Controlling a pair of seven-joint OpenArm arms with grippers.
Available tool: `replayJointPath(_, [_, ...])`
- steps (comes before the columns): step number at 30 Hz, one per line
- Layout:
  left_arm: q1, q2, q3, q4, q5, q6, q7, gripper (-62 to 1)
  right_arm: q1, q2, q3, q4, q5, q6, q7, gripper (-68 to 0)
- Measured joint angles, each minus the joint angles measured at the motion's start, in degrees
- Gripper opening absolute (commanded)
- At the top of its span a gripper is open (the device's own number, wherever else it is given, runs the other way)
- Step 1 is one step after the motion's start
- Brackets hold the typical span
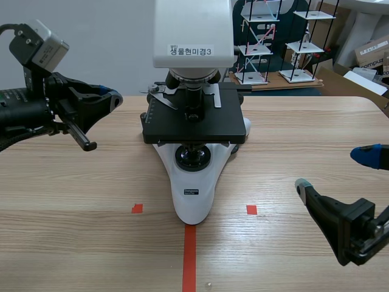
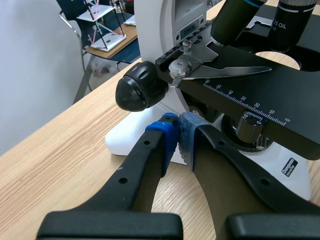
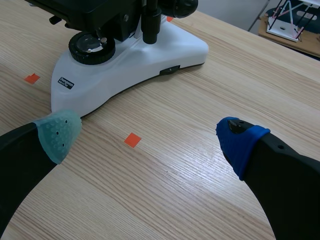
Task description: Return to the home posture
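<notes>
White microscope [image 1: 193, 204] stands close, so the left gripper [image 2: 179, 131], pressed together on nothing, should pull back slowly; the right gripper [image 3: 149, 140] is spread wide.

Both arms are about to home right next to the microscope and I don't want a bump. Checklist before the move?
1. Left tool holds nothing: ok, shut and empty.
2. Left tool off the microscope: ok. The scene view shows a gap to the stage, though the focus knob sits close ahead.
3. Right tool holds nothing: ok, open over bare table.
4. Right tool off the microscope: ok, apart from it.
5. Microscope upright on the table: ok.
6. Room behind both arms to retract: cannot tell, out of view.
</notes>
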Motion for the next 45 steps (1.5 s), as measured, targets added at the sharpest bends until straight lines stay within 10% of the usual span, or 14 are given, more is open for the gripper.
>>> replayJointPath(18, [0.6,0.0,-0.2,0.1,0.8,0.0,-0.4,-56.6,0.0,0.0,0.0,0.0,0.0,0.0,0.0,-8.0])
replayJointPath(25, [10.2,0.0,-9.3,6.4,0.9,0.1,-0.4,-56.4,0.0,0.0,0.0,0.0,0.0,0.0,0.0,-8.0])
replayJointPath(39, [34.0,2.1,-23.5,18.4,0.9,2.4,-0.9,-24.9,0.0,0.0,0.0,0.0,0.0,0.0,0.0,-8.0])
replayJointPath(45, [44.3,6.2,-28.6,23.5,8.0,2.3,-5.6,-14.5,0.0,0.0,0.0,0.0,0.0,0.0,0.0,-8.0])
